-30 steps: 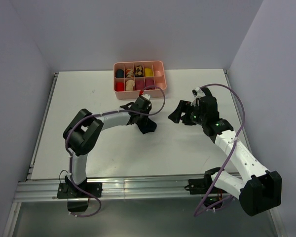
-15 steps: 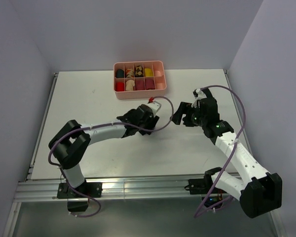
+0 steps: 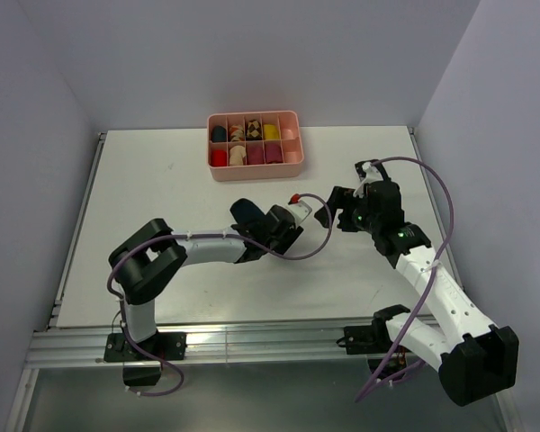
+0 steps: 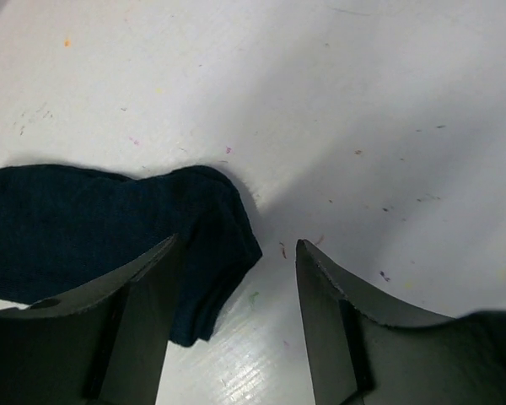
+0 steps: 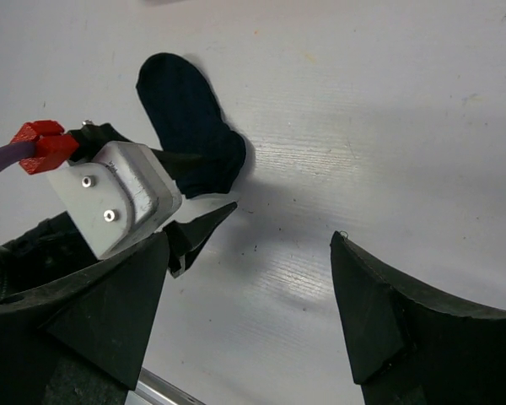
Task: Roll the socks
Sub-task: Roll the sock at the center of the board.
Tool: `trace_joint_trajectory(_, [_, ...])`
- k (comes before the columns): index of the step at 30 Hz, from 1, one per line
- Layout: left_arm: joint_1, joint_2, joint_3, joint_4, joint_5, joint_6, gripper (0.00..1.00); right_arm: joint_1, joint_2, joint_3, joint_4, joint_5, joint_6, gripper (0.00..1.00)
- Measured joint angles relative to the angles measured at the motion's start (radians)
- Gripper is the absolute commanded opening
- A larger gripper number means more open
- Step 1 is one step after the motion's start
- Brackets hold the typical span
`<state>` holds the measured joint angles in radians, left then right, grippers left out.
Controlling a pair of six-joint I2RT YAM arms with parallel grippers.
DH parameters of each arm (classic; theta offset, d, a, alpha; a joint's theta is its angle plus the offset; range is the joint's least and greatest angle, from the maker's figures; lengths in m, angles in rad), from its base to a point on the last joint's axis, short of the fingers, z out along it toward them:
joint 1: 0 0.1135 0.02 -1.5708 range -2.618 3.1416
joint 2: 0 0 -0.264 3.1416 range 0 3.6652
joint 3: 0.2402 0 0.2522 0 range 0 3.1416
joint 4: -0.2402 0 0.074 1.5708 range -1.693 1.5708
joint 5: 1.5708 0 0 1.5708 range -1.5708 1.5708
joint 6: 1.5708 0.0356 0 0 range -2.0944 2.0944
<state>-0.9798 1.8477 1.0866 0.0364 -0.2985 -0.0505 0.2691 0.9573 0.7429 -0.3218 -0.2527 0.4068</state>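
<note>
Left gripper (image 4: 236, 314) is seen with its jaws parted to a moderate gap and nothing clamped between them; bare white table (image 4: 379, 101) shows in the gap. In the left wrist view the rounded end of a black sock (image 4: 84, 224) is overlapped by the finger at nine o'clock, and it cannot be told whether the fabric is touched there. From above, the black sock (image 3: 246, 211) is found lying flat near the middle of the table (image 3: 144, 180), with the left gripper (image 3: 270, 232) set just beside it at about four o'clock. A pink tray (image 3: 252, 173) is placed at twelve o'clock from the sock, near the far edge, with coloured rolls (image 3: 220, 157) held in its compartments. At three o'clock from the left gripper, and apart from it, the right gripper (image 3: 338, 214) is held above the table. Its jaws are spread wide and empty in the right wrist view (image 5: 249, 312), where the sock (image 5: 185, 118) is seen at eleven o'clock
</note>
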Motion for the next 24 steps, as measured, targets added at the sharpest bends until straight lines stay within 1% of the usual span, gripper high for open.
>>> trace_joint_trajectory(6, [0.000,0.045,0.000,0.016,-0.057,0.006,0.59,0.000,0.000,-0.016,-0.003,0.006,0.001,0.84])
trace_joint_trajectory(9, [0.000,0.050,0.000,0.008,-0.075,0.006,0.60,0.000,0.000,-0.022,-0.005,0.010,0.004,0.84])
trace_joint_trajectory(16, [0.000,0.050,-0.006,0.002,-0.072,0.003,0.59,0.000,0.000,-0.038,0.000,0.009,0.020,0.84])
trace_joint_trajectory(20, [0.000,0.050,-0.006,-0.003,-0.073,0.000,0.50,0.000,0.000,-0.051,0.005,0.009,0.026,0.84])
trace_joint_trajectory(21, [0.000,0.050,-0.006,-0.005,-0.073,-0.003,0.42,0.000,0.000,-0.055,0.010,0.009,0.027,0.84])
trace_joint_trajectory(22, [0.000,0.050,-0.006,-0.010,-0.073,-0.009,0.38,0.000,-0.002,-0.062,0.018,0.009,0.030,0.84])
trace_joint_trajectory(23, [0.000,0.050,-0.006,-0.014,-0.072,-0.014,0.27,0.000,-0.003,-0.069,0.021,0.008,0.033,0.83])
trace_joint_trajectory(24, [0.000,0.050,-0.006,-0.020,-0.071,-0.020,0.22,0.000,-0.003,-0.076,0.027,0.006,0.035,0.83])
